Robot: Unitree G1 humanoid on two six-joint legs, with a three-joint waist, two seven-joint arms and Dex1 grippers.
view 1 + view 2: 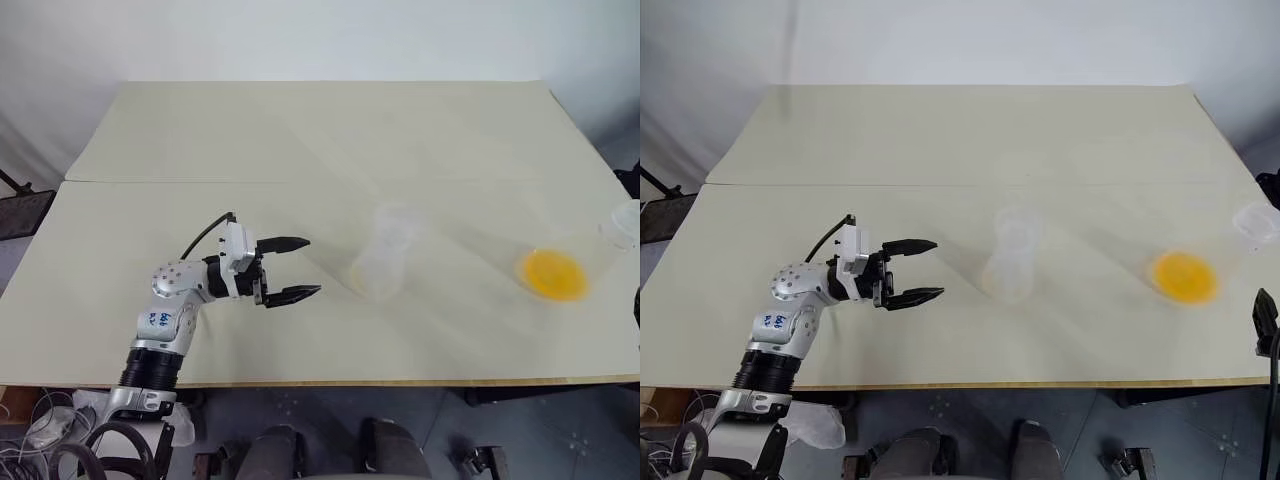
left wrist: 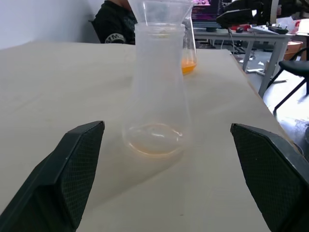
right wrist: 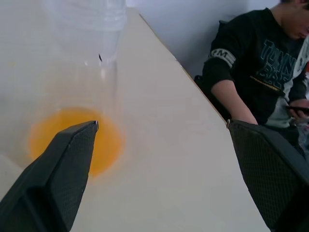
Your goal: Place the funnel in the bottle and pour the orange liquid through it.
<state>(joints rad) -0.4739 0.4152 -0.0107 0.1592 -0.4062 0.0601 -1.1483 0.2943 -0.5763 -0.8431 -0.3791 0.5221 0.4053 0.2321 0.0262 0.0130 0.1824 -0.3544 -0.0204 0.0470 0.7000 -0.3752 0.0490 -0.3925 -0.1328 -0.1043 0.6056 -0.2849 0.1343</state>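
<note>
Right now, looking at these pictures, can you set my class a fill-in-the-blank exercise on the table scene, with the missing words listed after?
1. The funnel sits in the neck of the ____.
2. The liquid in the cup is ____ in colour.
3. The left gripper stands ____, apart from the bottle.
4. The bottle stands between the left gripper and the ____.

Missing words: bottle; orange; open; cup

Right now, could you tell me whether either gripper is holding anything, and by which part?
Nothing is held. The left gripper stands open short of the bottle, and the right gripper stands open beside the cup of orange liquid.
</note>
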